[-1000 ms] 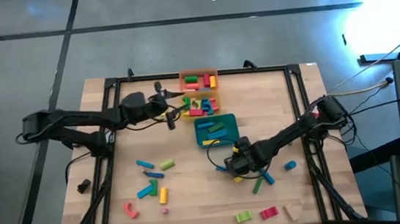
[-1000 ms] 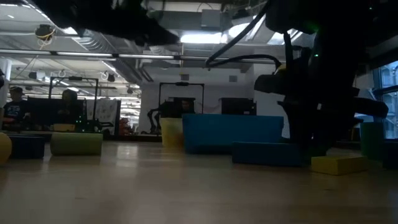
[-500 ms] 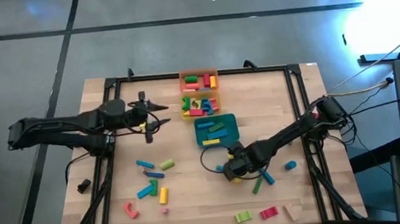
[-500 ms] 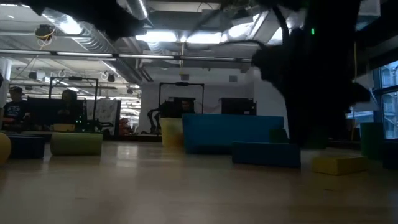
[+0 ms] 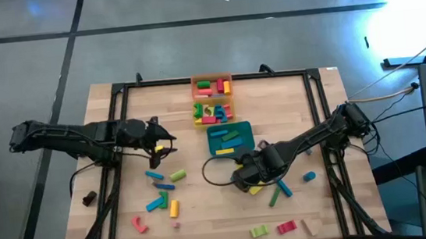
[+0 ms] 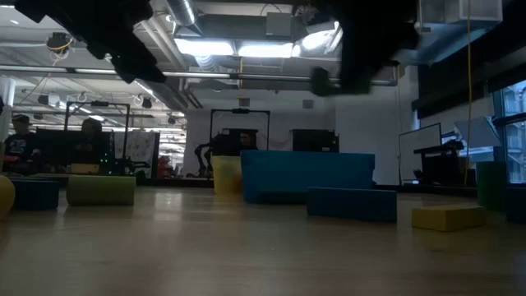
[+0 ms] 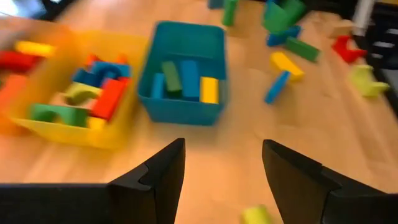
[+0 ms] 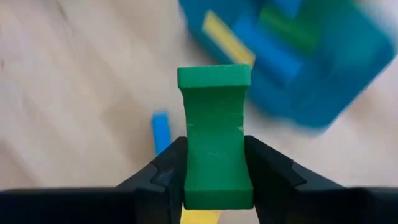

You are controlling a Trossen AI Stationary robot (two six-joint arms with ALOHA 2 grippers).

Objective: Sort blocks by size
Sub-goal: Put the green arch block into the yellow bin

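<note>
A green block (image 8: 214, 155) with a waisted, hourglass outline stands clamped between the two dark fingers of the right pincer (image 8: 214, 180), its flat top jutting forward past the fingertips. Just past the pincer a small blue block (image 8: 160, 132) lies on the bench (image 8: 74, 93), and beyond that sits the teal tray (image 8: 323, 81) holding yellow, blue and green bars. In the high view the right pincer (image 5: 244, 177) hangs just below that tray (image 5: 231, 140). The left pincer (image 7: 222, 168) hovers with fingers spread and nothing between them, facing the teal tray and a yellow tray (image 7: 62, 121) of mixed blocks. Loose blocks (image 5: 161, 191) lie beside the left pincer.
</note>
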